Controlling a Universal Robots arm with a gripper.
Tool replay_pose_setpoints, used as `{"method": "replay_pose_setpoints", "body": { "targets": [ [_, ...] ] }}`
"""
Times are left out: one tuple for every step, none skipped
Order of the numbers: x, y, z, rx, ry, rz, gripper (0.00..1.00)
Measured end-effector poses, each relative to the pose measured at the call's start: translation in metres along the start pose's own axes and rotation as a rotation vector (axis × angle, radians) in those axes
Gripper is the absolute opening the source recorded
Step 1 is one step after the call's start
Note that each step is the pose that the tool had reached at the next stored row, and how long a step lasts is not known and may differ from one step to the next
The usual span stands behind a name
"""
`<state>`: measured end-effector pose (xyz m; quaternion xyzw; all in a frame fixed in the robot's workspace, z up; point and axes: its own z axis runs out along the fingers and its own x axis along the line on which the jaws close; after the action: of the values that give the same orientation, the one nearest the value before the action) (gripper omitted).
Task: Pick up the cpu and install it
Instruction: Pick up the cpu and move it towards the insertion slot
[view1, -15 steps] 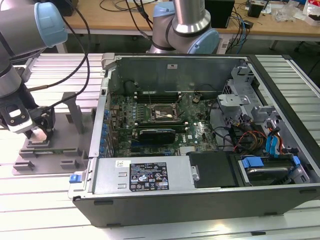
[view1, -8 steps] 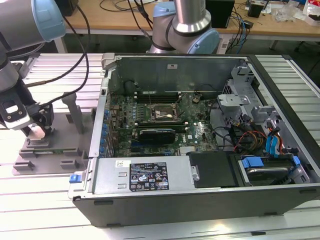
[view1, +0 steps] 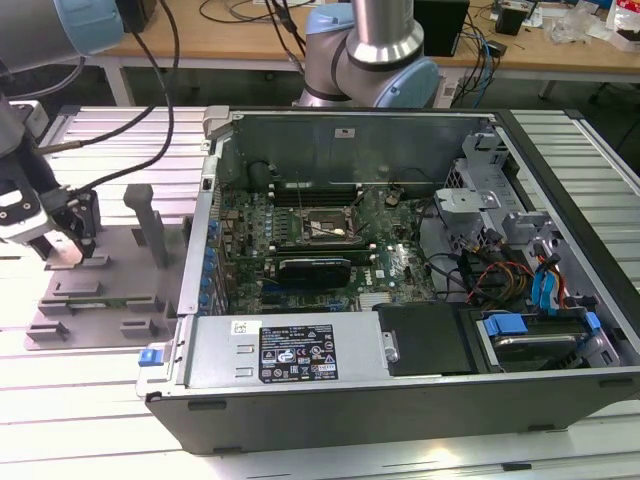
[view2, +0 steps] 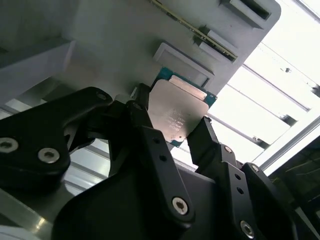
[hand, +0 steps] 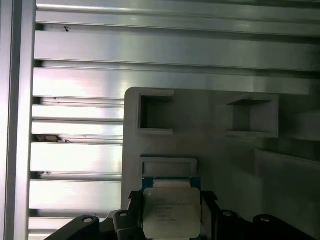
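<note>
- Silvery cpu (view2: 177, 112) is at the fixture (hand: 220, 160) edge, with your gripper (view2: 172, 120) closed narrowly on its thin sides.
- Risk: the slim edge grip lets it tilt or slip, so you drop it.

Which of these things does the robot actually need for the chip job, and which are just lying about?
In the job:
the cpu, held in the gripper
grey fixture plate beneath it
socket on the motherboard
open computer case

Lying about:
cables on the wooden bench
drive bay with blue tabs
</note>
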<state>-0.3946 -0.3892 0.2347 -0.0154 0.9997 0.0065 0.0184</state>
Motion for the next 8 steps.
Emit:
{"method": "replay_pose_setpoints", "body": {
  "targets": [
    [-0.0001,0.0001,-0.0022,0.0000,-0.0001,0.000,0.55],
    [-0.0001,0.0002,-0.0030,0.0000,0.0000,0.000,0.55],
    [-0.0001,0.0003,-0.0036,-0.0001,-0.0001,0.000,0.55],
    [-0.0002,0.0003,-0.0051,0.0000,0.0000,0.000,0.55],
    [-0.0003,0.0004,-0.0071,0.0000,-0.0001,0.000,0.55],
    [-0.0003,0.0004,-0.0093,0.0000,0.0000,0.000,0.55],
    [-0.0004,0.0004,-0.0107,0.0000,0.0000,0.000,0.55],
    [-0.0004,0.0004,-0.0115,0.0000,-0.0001,0.000,0.55]
  ]
}}
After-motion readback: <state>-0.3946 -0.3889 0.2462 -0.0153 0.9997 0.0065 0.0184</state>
